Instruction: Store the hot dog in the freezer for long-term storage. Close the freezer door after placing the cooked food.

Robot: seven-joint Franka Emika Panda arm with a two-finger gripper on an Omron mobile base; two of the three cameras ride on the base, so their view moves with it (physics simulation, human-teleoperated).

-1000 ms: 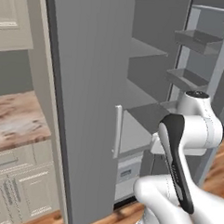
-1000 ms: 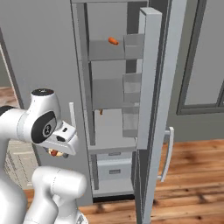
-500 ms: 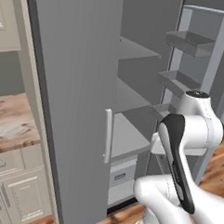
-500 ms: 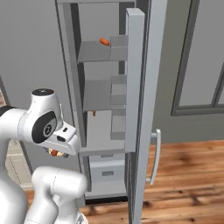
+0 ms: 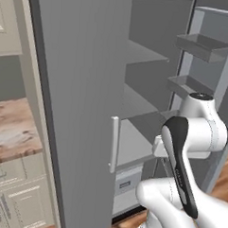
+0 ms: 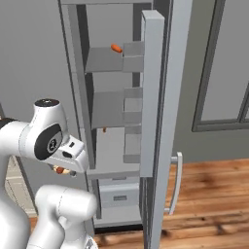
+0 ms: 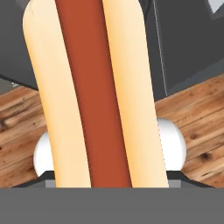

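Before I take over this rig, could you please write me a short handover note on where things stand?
Tool: its fingertips can't be seen, but the tan bun with a reddish-brown sausage sits lengthwise right against the hand camera, so it looks carried; the grip itself can't be confirmed.
Tall grey fridge-freezer: open, grey shelves exposed; a small orange item lies on the upper shelf.
Narrow grey door with shelf bins: swung wide open.
Done: door opened, hot dog picked up, arm tucked low in front of the compartment.
Left: place the hot dog on a shelf, withdraw, close the door.
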